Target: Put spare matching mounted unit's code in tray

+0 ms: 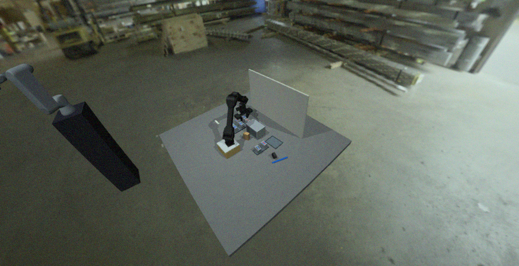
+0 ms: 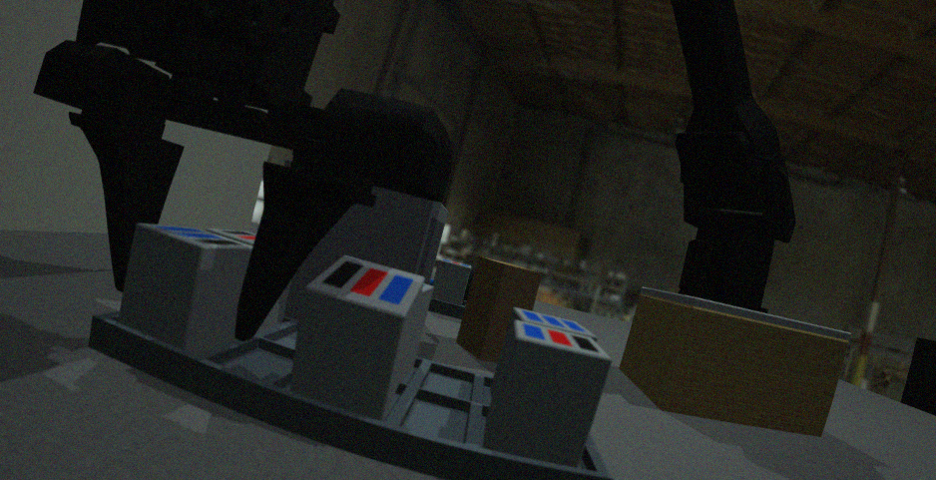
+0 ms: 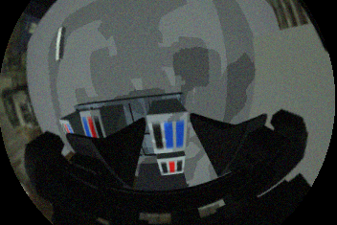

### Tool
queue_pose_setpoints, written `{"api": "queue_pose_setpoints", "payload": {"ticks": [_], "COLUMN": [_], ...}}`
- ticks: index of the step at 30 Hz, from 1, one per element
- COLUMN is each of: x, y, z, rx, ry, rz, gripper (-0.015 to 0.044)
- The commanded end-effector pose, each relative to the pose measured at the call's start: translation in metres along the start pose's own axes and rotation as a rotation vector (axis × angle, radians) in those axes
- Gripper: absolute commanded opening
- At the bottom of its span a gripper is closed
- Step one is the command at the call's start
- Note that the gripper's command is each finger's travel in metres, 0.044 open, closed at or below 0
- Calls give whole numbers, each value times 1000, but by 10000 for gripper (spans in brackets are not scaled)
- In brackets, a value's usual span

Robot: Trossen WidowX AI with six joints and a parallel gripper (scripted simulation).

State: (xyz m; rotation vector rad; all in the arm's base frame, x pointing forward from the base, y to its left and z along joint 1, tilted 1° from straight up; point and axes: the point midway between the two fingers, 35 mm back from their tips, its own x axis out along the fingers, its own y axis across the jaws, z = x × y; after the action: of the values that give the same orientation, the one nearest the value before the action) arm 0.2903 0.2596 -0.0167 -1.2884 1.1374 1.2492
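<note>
The pincer hung open about two-thirds wide and gripped nothing, its two dark fingers dropped either side of the grey block at the far left end of the rack, which sat near the tabletop's back edge beside the white wall panel. One finger stood behind the block's outer side and the other went down into the gap between it and the next block, the one striped black, red and blue; I could not tell whether either finger touched a face. To my eye the job here was to settle low enough that the fingers bore on the block's flat sides, keep it centred, and close evenly without nudging the neighbour or dragging the rack. The block's own stripes showed mostly blue from where I stood, so I could not check its code against the big grey unit behind. The tray lay well apart, nearer the right corner.
</note>
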Motion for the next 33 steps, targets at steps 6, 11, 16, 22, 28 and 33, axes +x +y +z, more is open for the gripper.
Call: {"api": "queue_pose_setpoints", "payload": {"ticks": [6, 11, 16, 22, 28, 33], "x": [0, 0, 0, 0, -12, -57], "y": [0, 0, 0, 0, -1, -1], "z": [0, 0, 0, 0, 1, 1], "rx": [0, 0, 0, 0, 0, -2], "ry": [0, 0, 0, 0, 0, 0], "rz": [1, 1, 1, 1, 1, 1], "gripper": [169, 135, 43, 0, 0, 0]}}
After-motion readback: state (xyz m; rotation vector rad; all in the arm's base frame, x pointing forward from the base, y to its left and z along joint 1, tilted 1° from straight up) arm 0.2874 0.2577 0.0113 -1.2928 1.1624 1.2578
